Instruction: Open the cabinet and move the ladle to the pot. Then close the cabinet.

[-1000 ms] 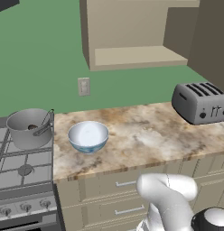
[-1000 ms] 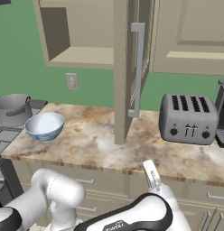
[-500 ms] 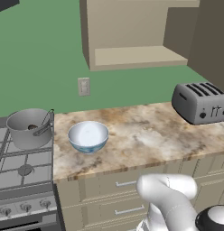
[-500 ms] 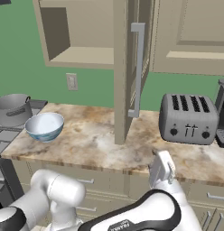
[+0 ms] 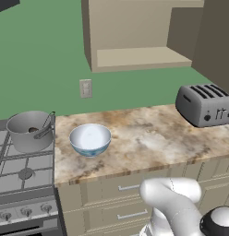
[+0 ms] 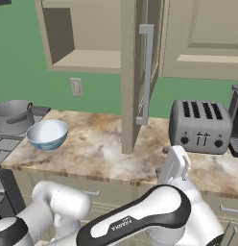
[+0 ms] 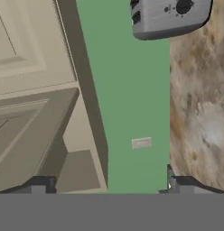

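The cabinet [image 6: 135, 77] door stands swung open over the counter [image 6: 101, 153]. The ladle [image 5: 45, 126] leans inside the pot [image 5: 28, 131] on the stove [image 5: 21, 173]. The gripper [image 7: 109, 182] has its fingers spread wide, holding nothing

Matt grey metal pot [image 5: 28, 131], glossy bowl [image 5: 90, 139], polished marbled counter [image 5: 148, 138].

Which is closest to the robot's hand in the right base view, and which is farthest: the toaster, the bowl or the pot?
From the gripper:
1. Toaster, just behind it on the counter, slightly to the right.
2. Bowl, far to the left on the counter.
3. Pot, farthest, left on the stove.
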You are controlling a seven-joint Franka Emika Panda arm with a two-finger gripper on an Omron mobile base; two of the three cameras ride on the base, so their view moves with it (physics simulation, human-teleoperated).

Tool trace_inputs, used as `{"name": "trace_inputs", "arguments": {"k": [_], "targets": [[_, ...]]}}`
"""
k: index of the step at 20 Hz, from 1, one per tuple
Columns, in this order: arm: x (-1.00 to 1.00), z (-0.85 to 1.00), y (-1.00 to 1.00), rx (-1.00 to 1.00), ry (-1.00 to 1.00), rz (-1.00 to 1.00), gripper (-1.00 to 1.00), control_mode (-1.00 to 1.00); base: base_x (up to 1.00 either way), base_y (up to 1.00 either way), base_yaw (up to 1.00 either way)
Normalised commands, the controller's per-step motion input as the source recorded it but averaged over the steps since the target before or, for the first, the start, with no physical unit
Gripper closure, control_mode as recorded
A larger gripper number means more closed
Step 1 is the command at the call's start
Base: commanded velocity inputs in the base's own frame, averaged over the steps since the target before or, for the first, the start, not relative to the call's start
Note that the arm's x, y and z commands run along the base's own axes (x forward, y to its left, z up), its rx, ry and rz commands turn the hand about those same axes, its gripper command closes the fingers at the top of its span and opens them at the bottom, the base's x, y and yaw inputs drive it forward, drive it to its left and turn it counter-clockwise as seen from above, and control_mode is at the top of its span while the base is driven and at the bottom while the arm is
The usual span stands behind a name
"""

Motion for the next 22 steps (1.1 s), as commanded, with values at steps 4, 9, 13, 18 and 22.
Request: {"name": "trace_inputs", "arguments": {"k": [4, 9, 13, 18, 22], "targets": [[0.0, 0.24, 0.0, 0.07, 0.15, 0.06, -1.0, -1.0, 0.0, 0.0, 0.0], [0.03, 0.3, 0.0, 0.14, 0.08, 0.04, -1.0, -1.0, 0.0, 0.0, 0.0], [0.14, 0.19, 0.0, 0.15, 0.08, 0.04, -1.0, -1.0, 0.0, 0.0, 0.0], [0.2, 0.13, 0.0, 0.17, 0.02, 0.08, -1.0, -1.0, 0.0, 0.0, 0.0], [0.13, 0.16, 0.0, 0.16, 0.0, 0.11, -1.0, -1.0, 0.0, 0.0, 0.0]]}}
